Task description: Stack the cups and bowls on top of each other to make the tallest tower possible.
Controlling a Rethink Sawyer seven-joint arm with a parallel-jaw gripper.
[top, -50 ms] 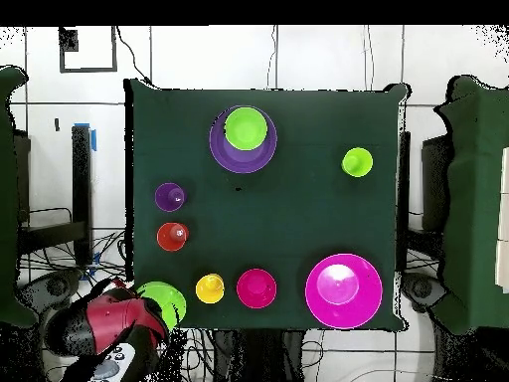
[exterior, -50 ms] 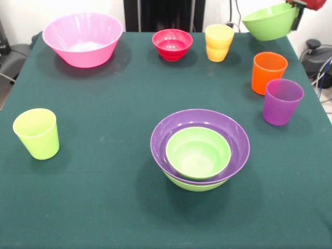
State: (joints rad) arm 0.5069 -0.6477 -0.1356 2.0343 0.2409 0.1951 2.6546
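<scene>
Dark green cloth (exterior, -50 ms: 104, 207) covers the whole work table. White tiled floor (top, -50 ms: 328, 60) surrounds the table. Loose cables (top, -50 ms: 60, 264) lie on the floor beside one table edge.

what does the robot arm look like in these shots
Only a little shows. In the front view, a glossy red rounded housing with a black part beneath it sits at the top right corner. From overhead, the arm is a bulky red shell with black sections and a pale grey panel near its base. The end effector can be made out in the front view.
</scene>
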